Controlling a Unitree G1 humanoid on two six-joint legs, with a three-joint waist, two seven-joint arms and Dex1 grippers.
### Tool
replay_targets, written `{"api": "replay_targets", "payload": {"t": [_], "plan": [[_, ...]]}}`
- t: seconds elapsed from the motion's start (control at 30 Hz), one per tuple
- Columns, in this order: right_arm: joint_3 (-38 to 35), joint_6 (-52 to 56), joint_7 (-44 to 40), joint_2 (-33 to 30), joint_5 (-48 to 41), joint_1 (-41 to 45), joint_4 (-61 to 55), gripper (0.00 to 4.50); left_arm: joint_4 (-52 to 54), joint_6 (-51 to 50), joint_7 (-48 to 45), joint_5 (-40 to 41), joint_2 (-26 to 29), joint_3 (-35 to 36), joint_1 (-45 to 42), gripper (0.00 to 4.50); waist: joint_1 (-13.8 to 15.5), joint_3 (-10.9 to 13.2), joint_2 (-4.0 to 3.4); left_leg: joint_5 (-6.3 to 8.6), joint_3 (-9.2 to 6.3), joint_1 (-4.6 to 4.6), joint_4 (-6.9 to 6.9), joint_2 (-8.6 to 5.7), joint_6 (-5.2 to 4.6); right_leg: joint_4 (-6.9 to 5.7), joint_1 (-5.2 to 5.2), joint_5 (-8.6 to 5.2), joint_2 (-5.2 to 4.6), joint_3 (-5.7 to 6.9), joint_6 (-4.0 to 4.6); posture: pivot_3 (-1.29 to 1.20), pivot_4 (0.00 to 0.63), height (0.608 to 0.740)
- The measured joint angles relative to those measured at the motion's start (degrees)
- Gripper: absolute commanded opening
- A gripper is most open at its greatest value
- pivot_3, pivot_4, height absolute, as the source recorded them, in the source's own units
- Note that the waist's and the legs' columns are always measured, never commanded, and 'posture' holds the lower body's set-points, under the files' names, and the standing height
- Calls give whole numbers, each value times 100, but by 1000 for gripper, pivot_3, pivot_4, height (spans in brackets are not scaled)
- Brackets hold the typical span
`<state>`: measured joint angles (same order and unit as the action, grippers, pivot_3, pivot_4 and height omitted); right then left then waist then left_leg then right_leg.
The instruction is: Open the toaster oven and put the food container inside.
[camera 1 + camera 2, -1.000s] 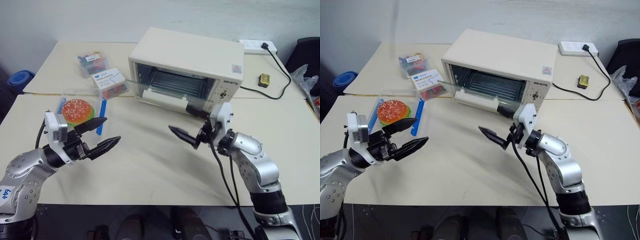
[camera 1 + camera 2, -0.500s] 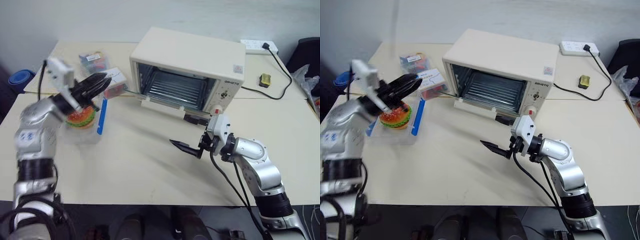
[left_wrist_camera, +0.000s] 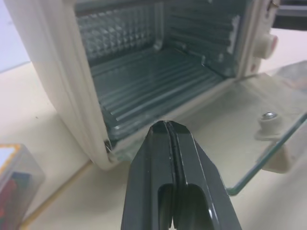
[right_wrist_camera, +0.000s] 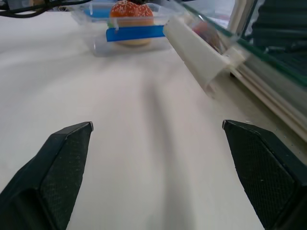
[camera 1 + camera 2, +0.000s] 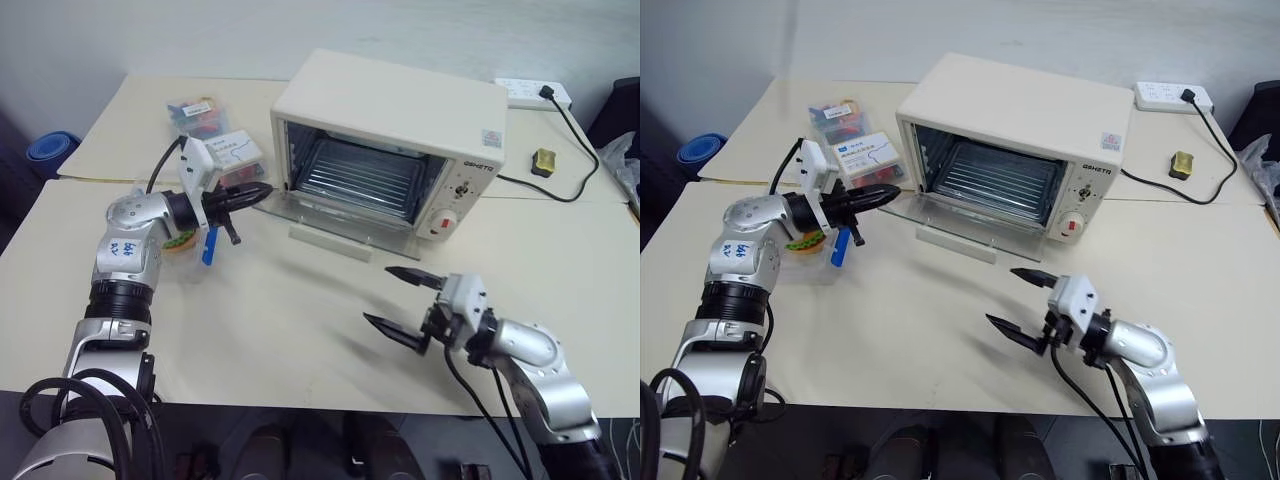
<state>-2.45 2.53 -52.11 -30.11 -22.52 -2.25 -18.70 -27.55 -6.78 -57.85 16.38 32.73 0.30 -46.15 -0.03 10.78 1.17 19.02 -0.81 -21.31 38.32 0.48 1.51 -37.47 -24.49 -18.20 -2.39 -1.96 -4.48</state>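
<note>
Cream-white toaster oven [image 5: 390, 140] sits open on the table [image 5: 300, 330], glass door [image 5: 330, 222] down. Left gripper [image 5: 258, 192], pressed together, hovers above the food container [image 5: 195, 240]; right gripper [image 5: 405, 297] spread wide.

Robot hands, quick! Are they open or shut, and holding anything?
Left gripper: shut, holding nothing, pointed at the toaster oven.
Right gripper: wide open, empty, above the table.
</note>
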Motion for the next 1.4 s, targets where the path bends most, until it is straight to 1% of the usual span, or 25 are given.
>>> {"api": "replay_targets", "payload": {"t": [0.07,0.17,0.3,0.43,0.53,0.63,0.67,0.73,0.77,0.83,0.9,0.93,0.97,1.03,1.07,1.1,1.17,1.2,1.23,1.3,1.4], "plan": [[-327,-125,-79,-97,-120,-433,-15,4500,289,-8,1,-230,11,-206,306,19,13,0,0,-3,2,5,2,-6,-7,2,5,2,-5,-6,-4,0,150,740],[-774,-257,-157,-205,-275,-668,40,4500,700,-129,185,-510,-53,-475,682,19,0,1,1,2,3,11,4,-14,-41,0,4,7,-9,-14,-12,0,150,740],[-1084,-268,-218,-260,-501,-466,131,4500,1238,-346,633,-868,-209,-704,959,19,-31,0,0,-2,5,26,0,-11,-39,-17,3,9,-4,-21,-13,0,150,740],[-1119,-272,-338,-259,-648,91,346,4500,1673,-557,1245,-1112,-484,-750,1231,19,-5,0,0,-2,4,25,3,-13,-38,-16,4,9,-7,-20,-13,0,150,740],[-1054,-177,-479,-259,-847,393,435,4500,2169,-901,1435,-950,-533,-557,1554,595,-8,0,0,-2,3,20,1,-14,-38,-17,2,9,-12,-20,-13,0,150,740],[-920,-147,-758,-258,-1023,702,576,4500,3139,-1513,1554,-198,-702,-28,2143,1519,-18,0,1,-2,-1,8,1,-6,-37,-24,-4,9,-11,-15,-13,0,150,740],[-867,-170,-868,-255,-1040,802,590,4500,3552,-1676,1571,75,-661,214,2362,1784,-26,0,1,-2,0,7,-1,-2,-35,-21,-6,9,-9,-15,-13,0,150,740],[-799,-285,-1086,-251,-1071,937,635,4500,4510,-2056,1588,694,-412,927,3003,2357,-95,0,0,0,1,13,-11,7,-30,-22,-4,8,-5,-17,-11,0,150,740],[-711,-322,-1216,-229,-1088,1072,723,4500,5069,-2392,1694,1093,-247,1603,3548,2676,-154,-1,0,1,0,14,-13,10,-29,-17,-5,6,-4,-16,-9,0,150,740],[-655,-358,-1354,-157,-1154,1204,837,4500,5618,-2840,1881,1608,-148,2668,4385,3232,-177,-2,-2,2,2,21,-12,10,-29,-6,-3,4,-6,-16,-4,0,150,740],[-592,-414,-1497,-104,-1193,1317,882,4500,5920,-3140,1994,1985,-136,3639,5327,3818,-178,-2,-3,3,0,27,-13,10,-30,-5,2,2,-6,-14,0,0,150,740],[-526,-486,-1541,-39,-1190,1417,931,4500,5984,-3233,2067,2108,-185,4085,5771,4207,-168,-1,-2,3,-2,27,-11,10,-31,-5,3,1,-7,-12,1,0,150,740],[-493,-548,-1592,30,-1195,1478,943,4500,6010,-3311,2140,2198,-270,4408,6081,4426,-163,-1,-1,3,-4,28,-10,9,-31,-4,6,1,-8,-10,1,0,150,740],[-361,-814,-1778,267,-1212,1658,961,4500,5947,-3506,2437,2445,-572,5202,6761,4471,-136,-2,0,5,-13,37,-9,6,-35,3,24,0,-12,-2,3,0,150,740],[-296,-882,-1834,327,-1217,1706,959,4500,5859,-3568,2545,2550,-671,5437,6944,4471,-117,-2,1,7,-18,40,-9,3,-38,8,29,0,-16,5,3,0,150,740],[-236,-864,-1869,338,-1246,1714,942,4500,5802,-3663,2675,2687,-746,5603,7040,4471,-87,-3,2,8,-22,40,-9,1,-39,10,35,-1,-19,8,4,0,150,740],[-198,-519,-1851,337,-1446,1714,899,4500,5869,-4107,3211,3327,-802,5814,7055,4471,3,-6,7,10,-29,44,-6,-4,-43,15,45,0,-30,12,4,0,150,740],[-173,-405,-1837,337,-1502,1718,864,4500,5908,-4295,3486,3663,-791,5842,7029,4471,13,-6,7,12,-31,54,-8,-5,-44,22,57,0,-32,14,4,0,150,740],[-146,-324,-1814,337,-1525,1747,841,4500,5945,-4523,3879,4163,-746,5831,6939,4471,16,-5,6,15,-31,72,-12,-5,-46,27,76,-1,-33,14,4,0,150,740],[-102,-238,-1768,337,-1527,1871,773,4500,6096,-4787,4540,4976,-531,5768,6702,4471,-2,-6,9,19,-33,96,-21,1,-41,35,97,-2,-31,17,6,0,150,740],[-106,-226,-1765,322,-1518,1940,746,4500,6087,-4950,6103,6253,124,5359,6191,4471,-22,-7,10,21,-31,108,-30,2,-35,32,100,-4,-26,15,10,0,150,740]]}}
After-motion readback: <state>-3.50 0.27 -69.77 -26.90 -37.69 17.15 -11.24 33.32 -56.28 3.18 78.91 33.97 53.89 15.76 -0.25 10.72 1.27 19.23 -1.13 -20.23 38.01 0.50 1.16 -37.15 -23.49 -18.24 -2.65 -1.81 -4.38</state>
